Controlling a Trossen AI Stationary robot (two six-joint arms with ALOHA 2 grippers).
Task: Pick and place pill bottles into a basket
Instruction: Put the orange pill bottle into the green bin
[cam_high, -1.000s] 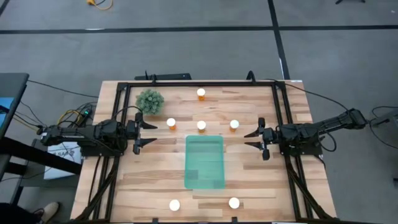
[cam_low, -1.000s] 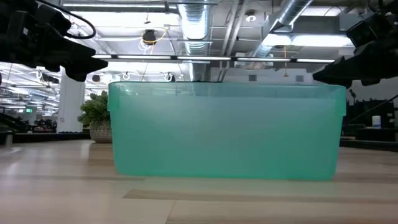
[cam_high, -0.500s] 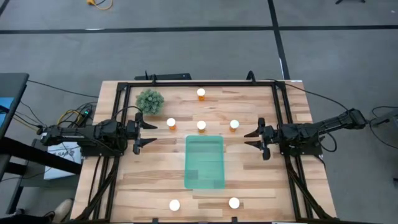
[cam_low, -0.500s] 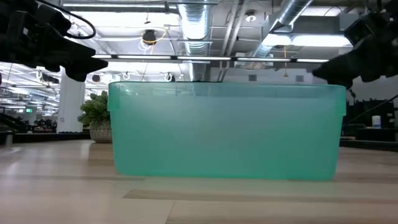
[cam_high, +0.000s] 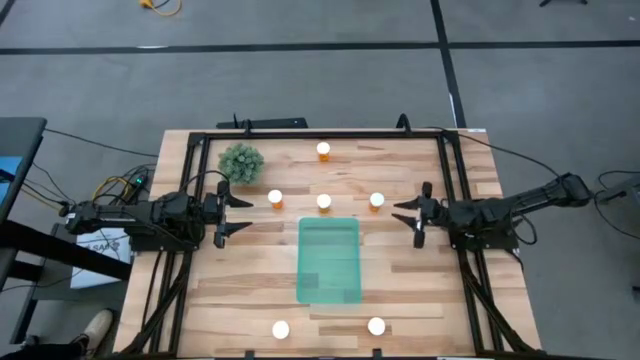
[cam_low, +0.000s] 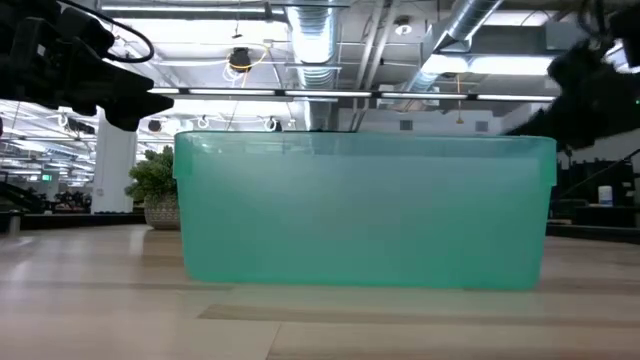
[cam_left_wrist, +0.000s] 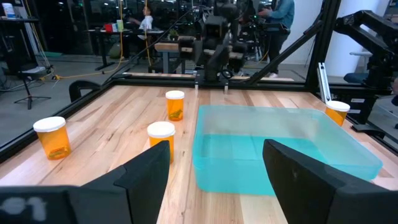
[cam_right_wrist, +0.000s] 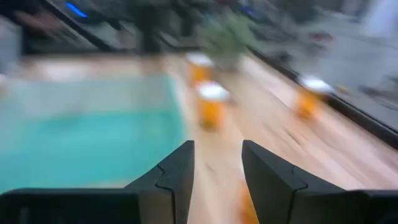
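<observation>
Pill bottles, six small orange cylinders with round white caps, all stand loose on the wooden slatted table (cam_high: 250, 290), and none is in the basket. One bottle (cam_high: 323, 150) stands at the far edge, three form a row just beyond the basket's far end, at (cam_high: 275, 198), (cam_high: 324, 202) and (cam_high: 376, 200), and two more, at (cam_high: 280, 328) and (cam_high: 376, 325), stand near the front edge. The basket, a deep rectangular translucent teal-green plastic bin (cam_high: 328, 260), lies at the middle of the table with nothing visible in it from above; the low view shows only its side wall and cannot add to this. A small round bushy green plant (cam_high: 241, 161) stands at the far left corner, apart from the work. The left gripper (cam_high: 231, 211) hangs over the table's left side, level with the row of three, its two fingers spread part-way with nothing between them. The right gripper (cam_high: 413, 213) hangs over the right side, near the right-hand bottle of that row but not touching it; its fingers are drawn close together and hold nothing. My finding is that the task has not yet begun in effect: no bottle is gripped, no bottle is placed, and all six remain to be picked and carried to the basket.
</observation>
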